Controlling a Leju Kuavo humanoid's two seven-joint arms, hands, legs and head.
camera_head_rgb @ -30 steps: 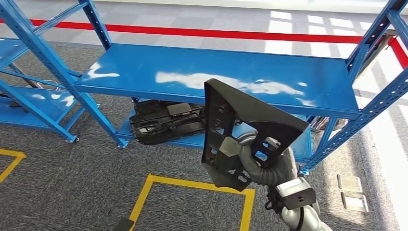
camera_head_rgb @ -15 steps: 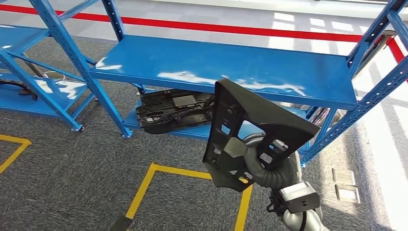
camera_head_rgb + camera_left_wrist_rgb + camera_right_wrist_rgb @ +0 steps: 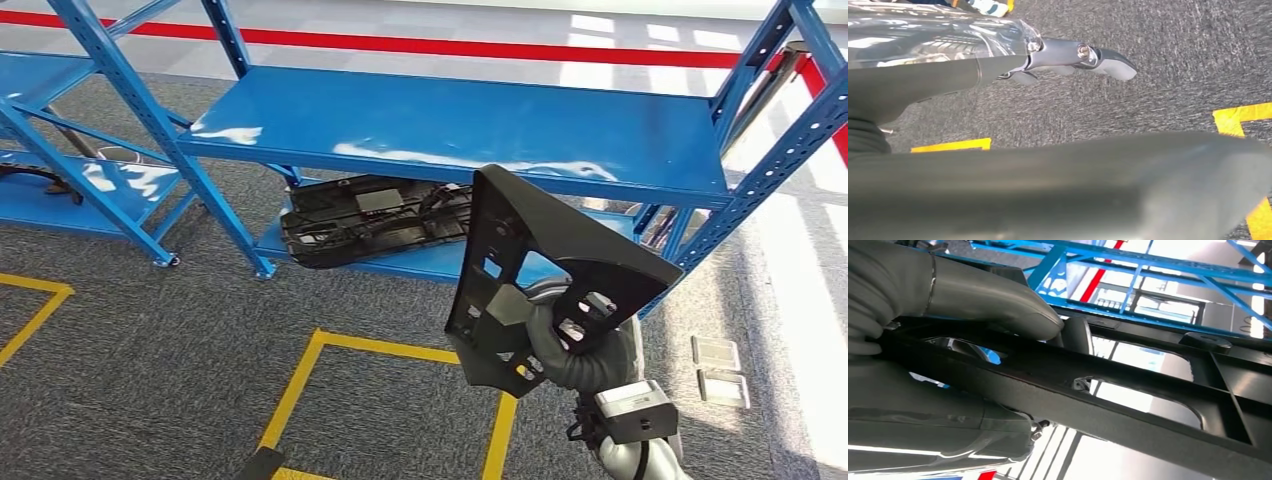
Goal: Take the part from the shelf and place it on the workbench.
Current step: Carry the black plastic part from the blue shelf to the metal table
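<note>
right hand (image 3: 560,345) grips the part (image 3: 545,275), grey ribbed fingers hooked through its cutouts, lower right of centre in head view. in the right wrist view the thick grey thumb (image 3: 993,302) presses on top of a black bar of the part (image 3: 1128,395), fingers wrapped under it. part is matte black plastic, flat, roughly triangular panel with ribbed back and rectangular openings, held upright and tilted, lifted clear in front of the shelf (image 3: 450,130). silver right arm comes up from bottom right, wrist bent, small grey box at the wrist.

left hand (image 3: 1083,55): smooth grey fingers stretched out straight over the carpet, nothing in it, fingers apart.

shelf is glossy blue painted metal, flat deck with glare patches, perforated uprights. on its lower level, centre frame, lies a second black panel (image 3: 375,220), flat. floor is dark grey speckled carpet (image 3: 150,340) with yellow tape (image 3: 385,350) square at bottom, red line (image 3: 440,45) across the top.
</note>
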